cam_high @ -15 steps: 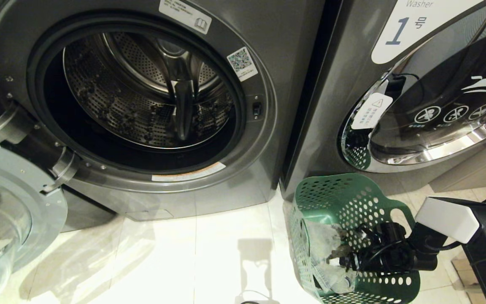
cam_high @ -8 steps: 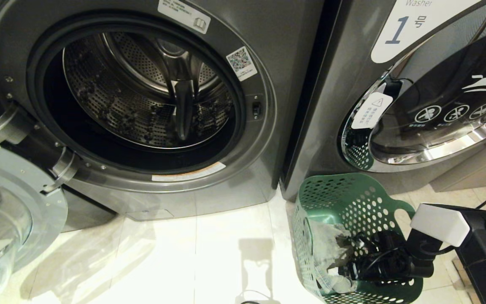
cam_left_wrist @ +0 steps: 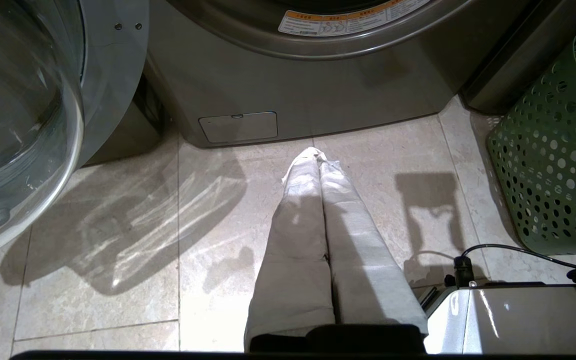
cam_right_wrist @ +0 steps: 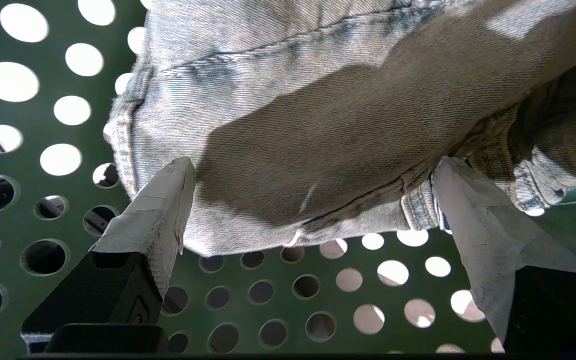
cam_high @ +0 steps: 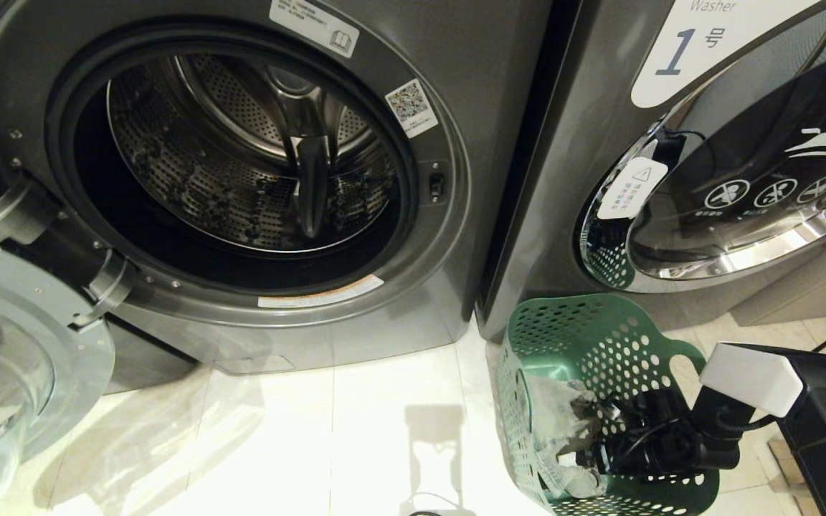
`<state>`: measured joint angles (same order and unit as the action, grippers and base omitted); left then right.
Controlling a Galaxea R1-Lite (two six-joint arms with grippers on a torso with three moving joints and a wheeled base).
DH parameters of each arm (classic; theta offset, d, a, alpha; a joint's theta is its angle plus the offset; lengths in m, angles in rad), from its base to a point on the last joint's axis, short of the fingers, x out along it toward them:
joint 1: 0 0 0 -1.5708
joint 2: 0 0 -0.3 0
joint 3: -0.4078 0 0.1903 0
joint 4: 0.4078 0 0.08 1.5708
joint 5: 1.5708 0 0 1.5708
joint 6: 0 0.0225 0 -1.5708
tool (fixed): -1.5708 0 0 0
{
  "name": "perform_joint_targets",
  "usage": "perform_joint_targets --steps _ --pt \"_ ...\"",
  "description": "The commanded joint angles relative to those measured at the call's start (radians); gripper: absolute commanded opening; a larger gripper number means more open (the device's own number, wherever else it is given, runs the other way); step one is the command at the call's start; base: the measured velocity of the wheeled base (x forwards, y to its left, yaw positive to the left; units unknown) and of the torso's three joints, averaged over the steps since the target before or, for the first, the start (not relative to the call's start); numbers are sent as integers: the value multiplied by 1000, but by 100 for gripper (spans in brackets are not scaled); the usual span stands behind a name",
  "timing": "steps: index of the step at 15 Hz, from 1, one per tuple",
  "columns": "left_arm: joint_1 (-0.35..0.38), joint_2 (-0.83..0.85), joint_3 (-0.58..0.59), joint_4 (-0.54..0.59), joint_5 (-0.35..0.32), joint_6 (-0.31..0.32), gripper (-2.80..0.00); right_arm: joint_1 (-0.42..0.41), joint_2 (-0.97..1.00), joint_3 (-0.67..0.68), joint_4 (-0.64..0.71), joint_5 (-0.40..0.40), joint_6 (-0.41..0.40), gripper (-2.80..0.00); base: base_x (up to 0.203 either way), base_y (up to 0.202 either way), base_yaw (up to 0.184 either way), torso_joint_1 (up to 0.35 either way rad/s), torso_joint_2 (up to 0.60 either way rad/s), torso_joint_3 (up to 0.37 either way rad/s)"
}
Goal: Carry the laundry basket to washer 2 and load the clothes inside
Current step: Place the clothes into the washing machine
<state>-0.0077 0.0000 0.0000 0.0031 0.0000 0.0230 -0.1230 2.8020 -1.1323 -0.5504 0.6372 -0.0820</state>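
The clothes (cam_high: 556, 423), a pale denim piece, lie bunched in the laundry basket (cam_high: 585, 337), which stands on the tiled floor (cam_high: 355, 423) at the right, near the foot of the washer marked 1 (cam_high: 678, 143). The right gripper (cam_high: 589, 448) reaches down into the basket with its fingers (cam_right_wrist: 160, 210) spread wide on either side of a fold of the denim, not clenched on it. To the left, the open washer (cam_high: 456, 86) shows its bare drum (cam_high: 241, 150), its door (cam_high: 33, 337) swung out at far left. The left gripper (cam_left_wrist: 318, 155) hangs above the floor, fingers pressed together, grasping nothing.
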Motion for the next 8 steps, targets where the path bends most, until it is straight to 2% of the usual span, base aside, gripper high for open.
perform_joint_targets --steps 1,5,6,8 --pt "0 2 0 0 0 0 -280 -1 -29 17 8 4 -2 0 0 0 0 0 0 0" --pt "0 2 0 0 0 0 -280 -1 -41 25 56 4 -33 0 0 0 0 0 0 0" --pt "0 2 0 0 0 0 -280 -3 -38 28 56 6 -38 -280 0 0 0 0 0 0" --pt "0 2 0 0 0 0 -280 -6 -35 25 77 8 -44 -280 0 0 0 0 0 0"
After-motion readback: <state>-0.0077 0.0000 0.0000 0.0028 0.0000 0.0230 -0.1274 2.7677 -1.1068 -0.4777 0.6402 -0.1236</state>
